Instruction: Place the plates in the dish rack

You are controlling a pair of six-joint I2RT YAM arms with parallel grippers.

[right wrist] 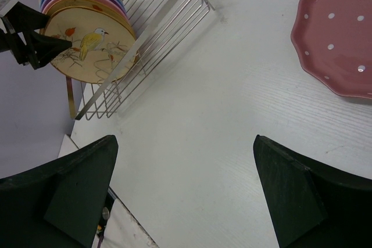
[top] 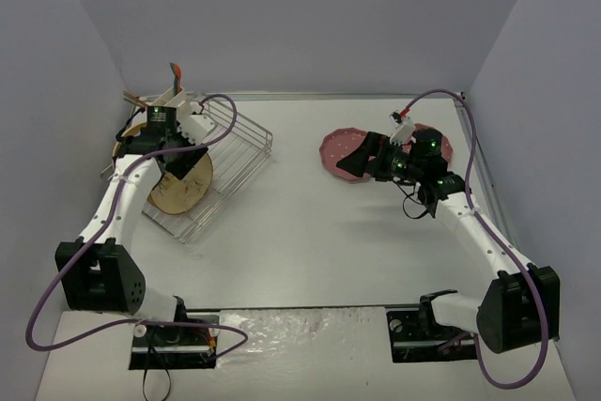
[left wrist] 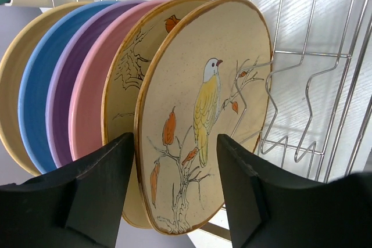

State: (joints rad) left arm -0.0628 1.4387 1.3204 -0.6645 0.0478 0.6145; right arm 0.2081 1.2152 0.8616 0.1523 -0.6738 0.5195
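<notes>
Inside rack (top: 246,143), bird plate (left wrist: 203,114) stands on edge, front of row; left gripper (left wrist: 174,140) spread at its rim, not pinching. Right of rack, dotted plate (right wrist: 340,33) lies flat; right gripper (right wrist: 185,140) spread, empty. Likely stiff, slick, breakable: take by rim.

Shiny wire dish rack (left wrist: 308,79); glossy plates (left wrist: 203,114) (matt table (right wrist: 232,143)).

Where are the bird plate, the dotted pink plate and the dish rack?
bird plate (left wrist: 206,114): left wrist view, on the yellow bird's body.
dotted pink plate (right wrist: 340,39): right wrist view, on its face.
dish rack (right wrist: 157,33): right wrist view, on its wire side.
</notes>
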